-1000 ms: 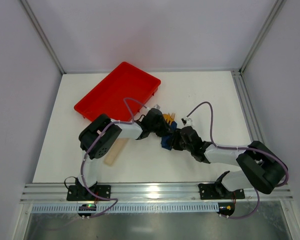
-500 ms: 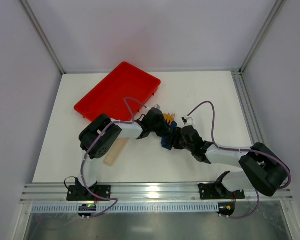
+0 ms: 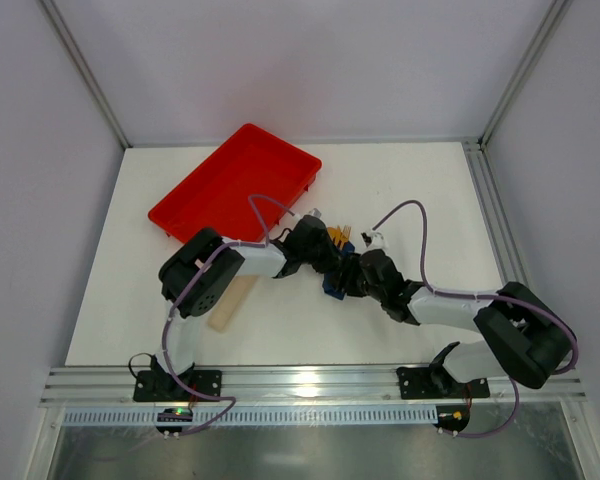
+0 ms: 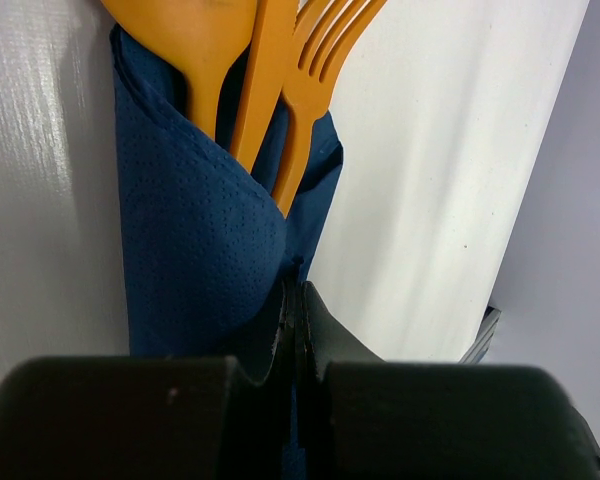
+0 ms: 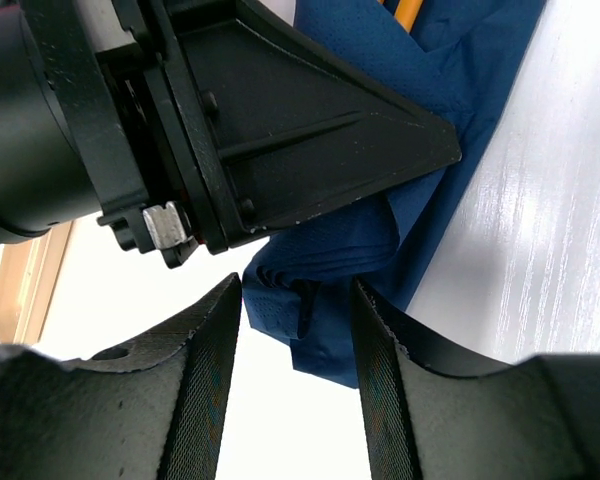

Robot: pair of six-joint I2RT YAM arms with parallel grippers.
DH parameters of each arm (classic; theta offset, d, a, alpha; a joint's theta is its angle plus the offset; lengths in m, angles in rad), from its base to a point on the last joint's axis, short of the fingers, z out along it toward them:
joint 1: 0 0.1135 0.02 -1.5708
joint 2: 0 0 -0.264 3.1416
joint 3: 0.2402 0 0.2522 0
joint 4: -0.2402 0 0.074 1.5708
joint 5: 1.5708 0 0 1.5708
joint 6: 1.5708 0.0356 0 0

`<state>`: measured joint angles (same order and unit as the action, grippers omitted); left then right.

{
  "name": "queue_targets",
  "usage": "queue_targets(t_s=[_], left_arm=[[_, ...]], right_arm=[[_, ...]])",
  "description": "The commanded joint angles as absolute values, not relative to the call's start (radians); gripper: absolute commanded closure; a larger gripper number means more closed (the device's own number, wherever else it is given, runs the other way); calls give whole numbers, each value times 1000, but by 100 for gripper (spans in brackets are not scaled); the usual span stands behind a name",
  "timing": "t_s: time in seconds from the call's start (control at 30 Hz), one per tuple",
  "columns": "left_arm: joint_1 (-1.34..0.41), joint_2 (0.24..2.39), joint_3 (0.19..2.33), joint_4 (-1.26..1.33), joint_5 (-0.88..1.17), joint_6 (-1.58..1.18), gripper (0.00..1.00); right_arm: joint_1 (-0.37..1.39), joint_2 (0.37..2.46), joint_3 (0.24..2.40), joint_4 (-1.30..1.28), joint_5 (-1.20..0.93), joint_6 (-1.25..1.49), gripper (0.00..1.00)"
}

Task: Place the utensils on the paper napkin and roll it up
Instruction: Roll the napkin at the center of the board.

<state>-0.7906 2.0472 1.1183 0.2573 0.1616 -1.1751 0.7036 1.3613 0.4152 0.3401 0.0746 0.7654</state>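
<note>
**Location of task items.** In the top view the paper napkin lies near the centre of the desk, wrapped around the utensils. Their orange heads project from the wrap toward 12 o'clock. The left wrist view shows three heads clear of the paper, among them the fork, lying close together side by side. The handles are hidden inside the fold.

**Left gripper.** Its fingers are pressed together, with an edge of navy paper caught in the seam between them. Judgement: this pinch keeps the overlapping flap closed so the wrap cannot spring open.

**Right gripper.** Its fingers stand apart, one on each side of the crumpled lower end of the napkin, and do not visibly bear on it. The left gripper's body sits just beyond, at 12 o'clock in the right wrist view. Judgement: the right gripper is placed to take or tuck the loose tail while the other holds the flap.

**Surroundings.** The red tray sits at 10 o'clock from the bundle, apart from it. A pale beige strip lies at 8 o'clock, partly under the left arm.

**Progress.** Judgement: placement is done and the roll is largely formed, but the lower end is untidy and unsecured.

**Risk.** Thin paper under a hard pinch may tear, and releasing either hold early could let the roll loosen.
</note>
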Motion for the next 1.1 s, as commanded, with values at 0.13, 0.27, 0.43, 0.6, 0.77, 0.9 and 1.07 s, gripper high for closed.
queue_targets(t_s=[0.13, 0.27, 0.43, 0.6, 0.77, 0.9, 1.07], left_arm=[[-787, 2097, 1106, 143, 123, -1157, 100], [-787, 2102, 1098, 152, 126, -1160, 100], [-787, 2106, 1101, 164, 130, -1160, 100], [-785, 2103, 1109, 161, 130, -1152, 100], [-781, 2086, 1120, 173, 152, -1121, 98], [-779, 2054, 1138, 187, 172, -1086, 96], [-779, 2049, 1160, 242, 251, -1025, 92]], right_arm=[[706, 1394, 468, 360, 126, 776, 51], [704, 1405, 469, 345, 136, 781, 58], [704, 1396, 427, 351, 158, 811, 80], [704, 1344, 335, 405, 181, 860, 96], [704, 1344, 298, 434, 187, 907, 96], [703, 1353, 275, 463, 176, 934, 96], [700, 1388, 268, 502, 144, 936, 96]])
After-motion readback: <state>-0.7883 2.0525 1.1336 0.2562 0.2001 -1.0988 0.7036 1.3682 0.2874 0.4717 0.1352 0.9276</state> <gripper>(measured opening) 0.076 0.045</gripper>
